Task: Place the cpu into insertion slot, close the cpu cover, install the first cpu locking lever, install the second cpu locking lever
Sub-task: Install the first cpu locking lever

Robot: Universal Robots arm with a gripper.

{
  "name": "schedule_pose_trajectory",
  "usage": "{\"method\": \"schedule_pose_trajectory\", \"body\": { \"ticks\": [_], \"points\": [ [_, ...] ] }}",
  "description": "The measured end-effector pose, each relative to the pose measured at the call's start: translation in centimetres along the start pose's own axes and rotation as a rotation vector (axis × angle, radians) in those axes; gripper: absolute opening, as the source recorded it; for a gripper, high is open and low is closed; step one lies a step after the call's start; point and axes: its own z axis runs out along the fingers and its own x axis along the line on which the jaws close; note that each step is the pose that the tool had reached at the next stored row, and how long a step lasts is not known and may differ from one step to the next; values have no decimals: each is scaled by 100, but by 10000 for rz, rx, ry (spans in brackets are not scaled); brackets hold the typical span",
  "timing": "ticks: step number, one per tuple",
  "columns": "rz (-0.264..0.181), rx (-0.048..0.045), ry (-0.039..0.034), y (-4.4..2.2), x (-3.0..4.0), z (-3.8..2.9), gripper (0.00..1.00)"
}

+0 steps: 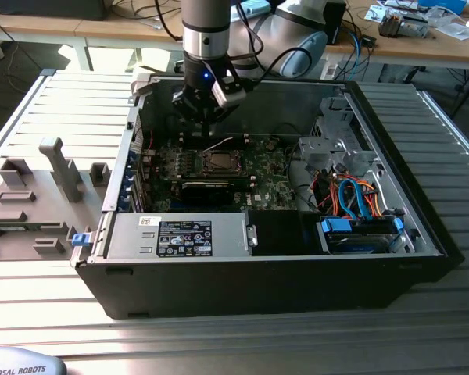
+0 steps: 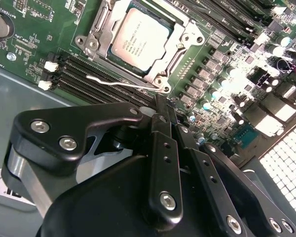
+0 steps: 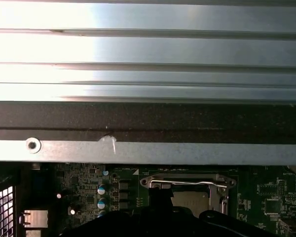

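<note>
The cpu lies flat in the socket on the green motherboard, its silver top showing. The cpu cover is down around it, framing it with its square opening. One thin wire locking lever stands free along the socket's edge, seen as a pale raised line in the exterior view, the lever. My gripper is shut with nothing between its fingers, its tip just off the socket corner beside that lever. In the exterior view the gripper hangs above the socket's far side. The first wrist view shows the lever across the socket.
The open computer case rests on a ribbed metal table. Memory slots run beside the socket. A black card, a power supply and a drive bay with orange and blue cables fill the case. Grey fixtures stand at the exterior view's left.
</note>
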Motion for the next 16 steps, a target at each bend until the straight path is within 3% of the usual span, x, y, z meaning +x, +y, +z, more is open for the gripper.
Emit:
{"method": "schedule_pose_trajectory", "body": {
  "ticks": [16],
  "points": [
    [0, 0, 0, 0, -38, 30, 11]
  ]
}}
